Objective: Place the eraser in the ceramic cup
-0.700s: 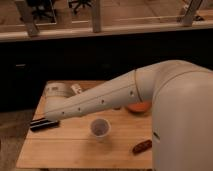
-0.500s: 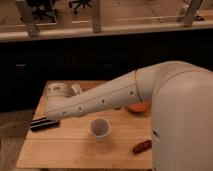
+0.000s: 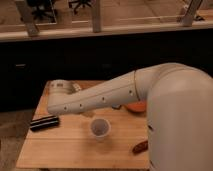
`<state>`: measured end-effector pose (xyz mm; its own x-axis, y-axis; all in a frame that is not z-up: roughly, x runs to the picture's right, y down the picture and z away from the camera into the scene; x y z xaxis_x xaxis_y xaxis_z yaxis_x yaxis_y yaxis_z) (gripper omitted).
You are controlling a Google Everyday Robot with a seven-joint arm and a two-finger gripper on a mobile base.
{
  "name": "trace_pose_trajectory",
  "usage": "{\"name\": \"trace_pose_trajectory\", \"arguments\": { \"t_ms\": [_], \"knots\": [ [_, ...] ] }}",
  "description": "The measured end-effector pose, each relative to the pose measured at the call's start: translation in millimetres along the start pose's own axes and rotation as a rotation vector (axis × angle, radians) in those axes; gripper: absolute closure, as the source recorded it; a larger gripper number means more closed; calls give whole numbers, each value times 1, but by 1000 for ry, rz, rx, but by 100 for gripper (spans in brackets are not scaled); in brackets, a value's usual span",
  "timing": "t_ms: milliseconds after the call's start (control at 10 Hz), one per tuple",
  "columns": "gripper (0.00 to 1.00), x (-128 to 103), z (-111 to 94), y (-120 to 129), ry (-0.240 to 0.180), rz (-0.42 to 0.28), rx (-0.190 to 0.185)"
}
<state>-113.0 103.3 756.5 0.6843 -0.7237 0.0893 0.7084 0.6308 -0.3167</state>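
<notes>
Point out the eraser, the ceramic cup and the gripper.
eraser [image 3: 45, 122], camera view, middle of its top face.
ceramic cup [image 3: 100, 128], camera view, its pale inside.
gripper, camera view: hidden behind the arm's wrist [image 3: 61, 95], over the table [image 3: 60, 150], left rear.

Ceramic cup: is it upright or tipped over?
Upright: the ceramic cup shows its round open mouth facing up on the table. The tool is hidden behind the arm, whose end is near the eraser.
</notes>
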Motion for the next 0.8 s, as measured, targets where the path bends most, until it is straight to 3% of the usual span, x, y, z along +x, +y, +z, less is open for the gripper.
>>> {"name": "trace_pose_trajectory", "arguments": {
  "t_ms": [400, 800],
  "knots": [
    [20, 1, 25, -20, -52, 22, 19],
    [20, 7, 63, -40, -88, 68, 8]
  ]
}}
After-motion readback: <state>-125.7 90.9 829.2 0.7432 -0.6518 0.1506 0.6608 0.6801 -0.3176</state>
